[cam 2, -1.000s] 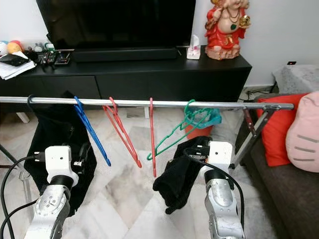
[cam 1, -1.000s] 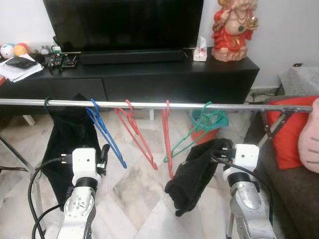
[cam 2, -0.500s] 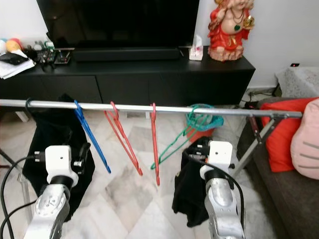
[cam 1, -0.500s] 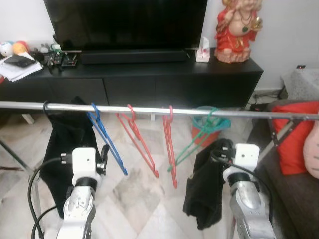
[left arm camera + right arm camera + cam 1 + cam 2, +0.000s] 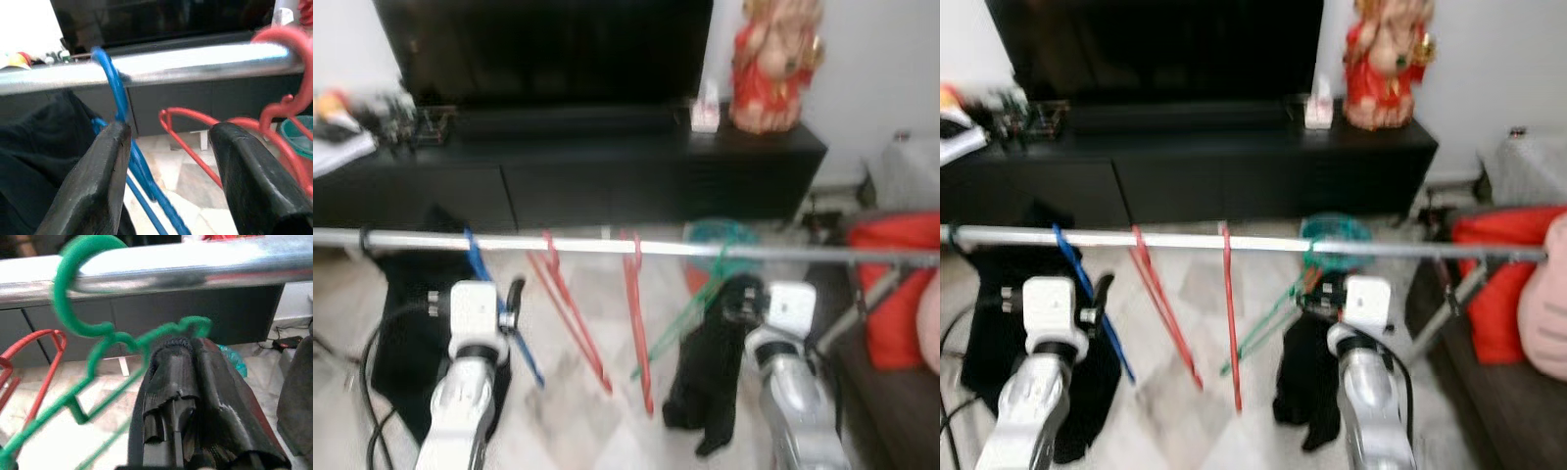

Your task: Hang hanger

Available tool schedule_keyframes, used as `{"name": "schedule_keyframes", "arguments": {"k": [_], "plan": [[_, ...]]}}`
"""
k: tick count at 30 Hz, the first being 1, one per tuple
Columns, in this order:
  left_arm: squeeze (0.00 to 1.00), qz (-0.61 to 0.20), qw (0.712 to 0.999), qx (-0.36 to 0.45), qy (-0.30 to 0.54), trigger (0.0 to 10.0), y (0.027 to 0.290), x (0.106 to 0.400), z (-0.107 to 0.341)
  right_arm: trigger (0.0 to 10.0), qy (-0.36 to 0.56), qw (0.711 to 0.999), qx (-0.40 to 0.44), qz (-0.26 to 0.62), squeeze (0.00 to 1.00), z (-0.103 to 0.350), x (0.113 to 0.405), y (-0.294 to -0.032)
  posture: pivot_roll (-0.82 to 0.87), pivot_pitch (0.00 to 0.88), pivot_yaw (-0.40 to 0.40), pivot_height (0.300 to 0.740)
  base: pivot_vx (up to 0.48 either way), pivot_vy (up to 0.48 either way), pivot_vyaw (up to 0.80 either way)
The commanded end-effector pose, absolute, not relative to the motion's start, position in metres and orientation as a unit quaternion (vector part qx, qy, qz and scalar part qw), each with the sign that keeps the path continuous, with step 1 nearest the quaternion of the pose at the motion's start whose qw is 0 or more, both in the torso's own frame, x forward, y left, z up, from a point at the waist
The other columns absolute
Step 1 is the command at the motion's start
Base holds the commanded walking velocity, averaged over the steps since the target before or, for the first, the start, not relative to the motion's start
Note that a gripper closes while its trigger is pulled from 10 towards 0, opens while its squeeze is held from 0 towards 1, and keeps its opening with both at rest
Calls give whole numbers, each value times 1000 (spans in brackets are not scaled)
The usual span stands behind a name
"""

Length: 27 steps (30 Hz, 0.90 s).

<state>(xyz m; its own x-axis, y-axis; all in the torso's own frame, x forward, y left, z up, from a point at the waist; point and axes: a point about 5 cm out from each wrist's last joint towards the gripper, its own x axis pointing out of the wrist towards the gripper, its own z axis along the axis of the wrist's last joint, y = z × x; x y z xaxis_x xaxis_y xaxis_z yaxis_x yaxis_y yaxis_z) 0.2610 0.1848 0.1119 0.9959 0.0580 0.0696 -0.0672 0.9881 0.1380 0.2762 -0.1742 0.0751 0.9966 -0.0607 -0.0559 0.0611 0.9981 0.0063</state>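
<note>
A silver rail (image 5: 607, 245) runs across in front of both arms, and the green hanger (image 5: 98, 342) has its hook over that rail. In the right wrist view the hook curls over the rail just above and to one side of the right gripper (image 5: 195, 396), and the hanger's shoulder bar slopes down past the fingers, passing close by their tips. Those fingers (image 5: 168, 382) are closed on a fold of black garment (image 5: 1307, 377), which is bunched between and around them and hangs down below the gripper toward the floor. Whether the cloth is threaded on the hanger cannot be told; the hanger's bar meets the top edge of the bunched cloth right at the fingertips.

The left gripper (image 5: 166, 147) is held just under the rail with its fingers (image 5: 105, 171) spread wide and nothing held between them. The blue hanger (image 5: 115, 107) hangs from the rail right beside one finger, its bar running down along that finger's inner edge. A red hanger (image 5: 195, 142) shows through the gap, farther off beyond the fingers, and its hook (image 5: 281, 44) sits over the rail above the other finger. Another black garment (image 5: 406, 313) hangs from the rail on the outer side of the left gripper. Behind the rail stands a dark TV cabinet (image 5: 607, 166) with a red figurine (image 5: 766, 64) on it.
</note>
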Motion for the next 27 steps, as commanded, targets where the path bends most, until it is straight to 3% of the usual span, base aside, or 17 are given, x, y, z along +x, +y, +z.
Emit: {"name": "schedule_keyframes", "arguments": {"k": [1,5,10,17,27], "plan": [[0,-1,995,89,-37,10000,171,264,129,10000,10,999,-1,-41,0,82,277,-182,-46,0,4,740,0,0,0],[0,-51,986,153,33,10000,159,267,149,10000,10,999,-3,-42,0,82,277,-185,-37,0,3,740,0,0,0],[0,32,988,64,139,10000,172,266,148,10000,10,999,-1,-40,0,82,278,-182,-32,0,6,740,0,0,0],[0,97,975,22,196,10000,192,287,133,10000,8,999,0,-40,0,84,279,-182,-27,0,6,740,0,0,0],[0,111,962,-11,249,10000,190,327,119,10000,8,999,-1,-37,0,86,282,-183,-37,0,-14,740,0,0,0]]}}
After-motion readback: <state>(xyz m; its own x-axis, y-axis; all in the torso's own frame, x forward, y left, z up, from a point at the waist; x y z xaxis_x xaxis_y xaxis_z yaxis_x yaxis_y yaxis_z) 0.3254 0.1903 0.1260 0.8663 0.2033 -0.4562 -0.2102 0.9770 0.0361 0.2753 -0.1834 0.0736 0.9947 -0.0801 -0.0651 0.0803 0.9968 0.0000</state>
